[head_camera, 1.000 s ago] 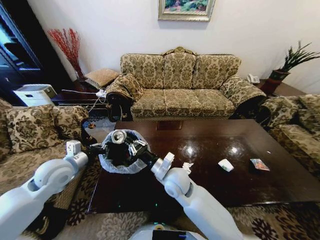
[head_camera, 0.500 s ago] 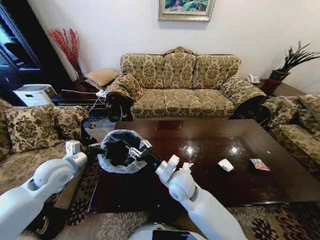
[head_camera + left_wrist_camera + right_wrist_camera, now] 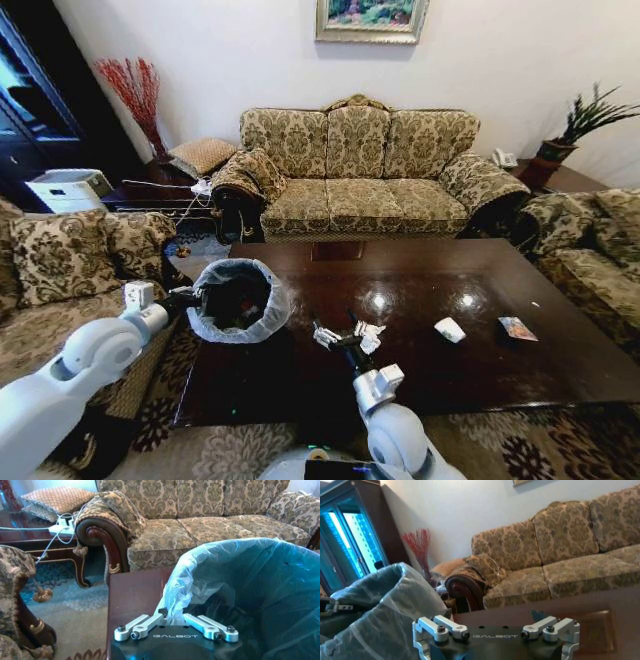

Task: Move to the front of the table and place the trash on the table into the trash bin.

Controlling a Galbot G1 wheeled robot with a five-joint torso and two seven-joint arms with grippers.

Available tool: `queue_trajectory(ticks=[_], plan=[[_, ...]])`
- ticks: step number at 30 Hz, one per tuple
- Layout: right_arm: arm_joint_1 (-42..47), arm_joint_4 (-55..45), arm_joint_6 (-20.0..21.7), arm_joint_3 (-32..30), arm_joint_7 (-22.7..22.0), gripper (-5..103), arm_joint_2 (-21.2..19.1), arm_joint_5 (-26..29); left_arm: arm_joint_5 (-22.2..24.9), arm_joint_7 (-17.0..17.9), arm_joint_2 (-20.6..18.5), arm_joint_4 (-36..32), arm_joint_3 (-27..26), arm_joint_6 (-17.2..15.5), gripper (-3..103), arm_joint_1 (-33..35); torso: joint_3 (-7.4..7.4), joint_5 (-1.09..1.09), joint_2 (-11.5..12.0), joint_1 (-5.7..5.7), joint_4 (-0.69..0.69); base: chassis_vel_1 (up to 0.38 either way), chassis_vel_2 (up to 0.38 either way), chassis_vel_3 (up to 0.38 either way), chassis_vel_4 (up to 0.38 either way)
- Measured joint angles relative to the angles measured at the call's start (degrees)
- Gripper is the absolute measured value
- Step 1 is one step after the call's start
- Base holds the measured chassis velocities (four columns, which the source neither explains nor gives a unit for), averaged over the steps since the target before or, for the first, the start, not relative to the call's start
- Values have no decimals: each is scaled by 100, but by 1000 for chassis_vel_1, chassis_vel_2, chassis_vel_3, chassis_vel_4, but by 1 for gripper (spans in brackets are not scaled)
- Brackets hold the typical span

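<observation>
Large dark glossy reddish-brown low table [image 3: 480, 360] set before sofa. Round trash bin [image 3: 238, 300], dark inside, lined with translucent whitish bag folded over rim, held above table's left end. Trash left on table: white crumpled tissue [image 3: 451, 330], colourful snack wrapper [image 3: 518, 328] toward right end.

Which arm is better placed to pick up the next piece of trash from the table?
The right. Its gripper is open and empty above the table, beside the crumpled tissue, with the white scrap and wrapper on its side. The left gripper is clamped on the trash bin liner.
</observation>
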State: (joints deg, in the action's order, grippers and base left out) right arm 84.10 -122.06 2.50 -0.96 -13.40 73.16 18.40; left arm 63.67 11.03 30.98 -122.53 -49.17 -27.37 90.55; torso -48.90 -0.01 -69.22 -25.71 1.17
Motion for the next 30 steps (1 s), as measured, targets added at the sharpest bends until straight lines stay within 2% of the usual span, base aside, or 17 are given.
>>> queue_trajectory(ticks=[10,16,19,21,25,30], plan=[[57,181,-19,103,-87,100,85,-65,-10,6,50,-50,-21,0,1,20,0,1,1,-1,-1,-180,-166,196,161],[39,858,-156,43,-172,100,85,-192,-24,-11,54,-54,35,2,1,-4,0,6,1,-1,-3,-154,-146,98,119],[-202,1650,-176,-36,-169,100,134,-419,-27,-12,52,-120,64,2,1,3,0,-2,1,0,-2,17,10,-4,-8],[-260,1782,-134,-55,-167,100,158,-425,-27,-10,53,-128,70,2,1,5,0,-6,1,0,-1,52,30,-8,-17],[-536,2383,42,-150,-174,100,256,-373,-34,-7,62,-137,101,2,1,5,0,0,1,0,3,66,79,-13,-19],[-820,2963,101,-253,-171,100,323,-114,-44,-22,86,-125,126,3,1,-1,0,5,1,-1,-1,0,0,0,0]])
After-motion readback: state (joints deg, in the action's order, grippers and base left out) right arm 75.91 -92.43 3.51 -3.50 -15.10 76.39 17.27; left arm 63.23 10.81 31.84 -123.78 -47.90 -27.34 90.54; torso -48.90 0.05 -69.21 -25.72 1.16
